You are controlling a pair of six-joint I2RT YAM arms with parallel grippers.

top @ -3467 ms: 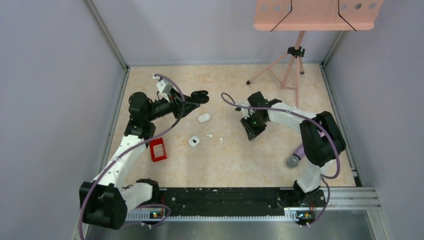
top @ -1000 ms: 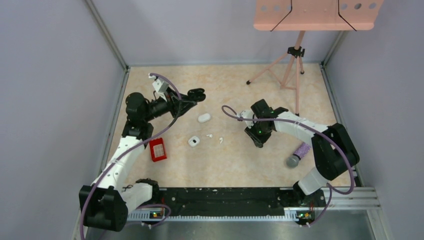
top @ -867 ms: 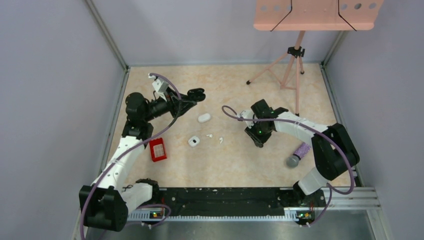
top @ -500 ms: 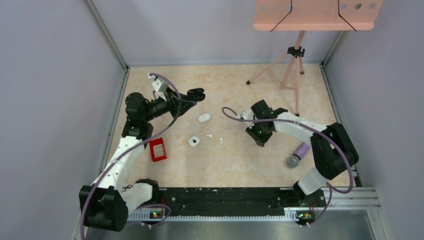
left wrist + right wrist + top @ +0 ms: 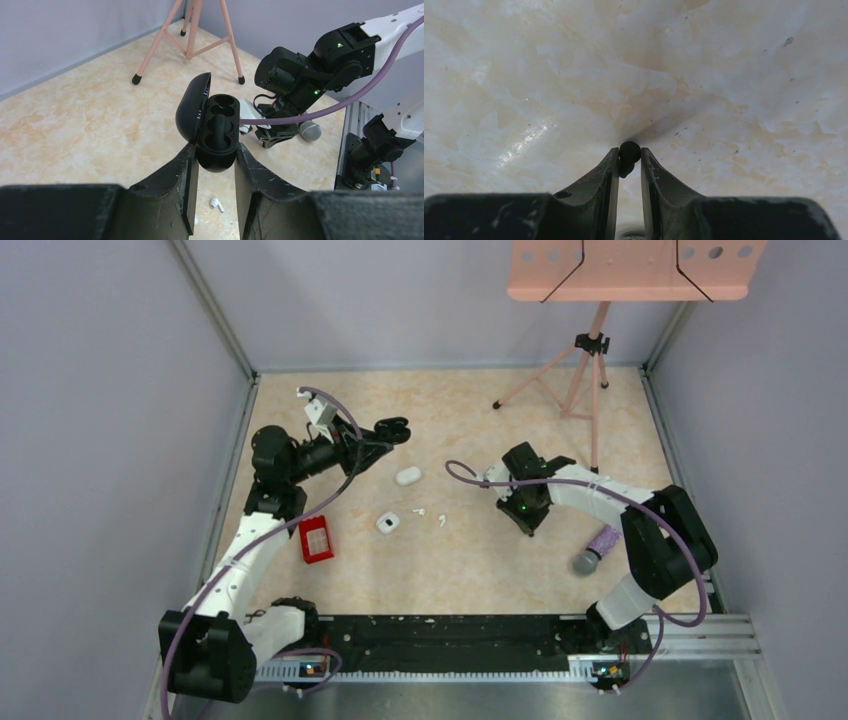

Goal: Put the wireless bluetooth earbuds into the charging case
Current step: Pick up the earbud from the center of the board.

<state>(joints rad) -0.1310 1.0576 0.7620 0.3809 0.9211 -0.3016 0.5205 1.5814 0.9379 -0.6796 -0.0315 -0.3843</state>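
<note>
The top external camera hangs high above and behind the black base rail point(image 5: 450, 632), looking steeply down from afar, so the whole beige marbled table point(image 5: 450, 560) shows, out to the pink three-legged tripod stand point(image 5: 592, 344) at the far edge. The left wrist camera sits low behind the left jaws and faces across the table towards that tripod stand, taking in its feet and the white-and-black right arm point(image 5: 345, 47) near them, both shared with the top view. The right wrist camera, near the tripod stand's feet, points straight down from very close, showing only a small patch of table beyond the right jaws.
</note>
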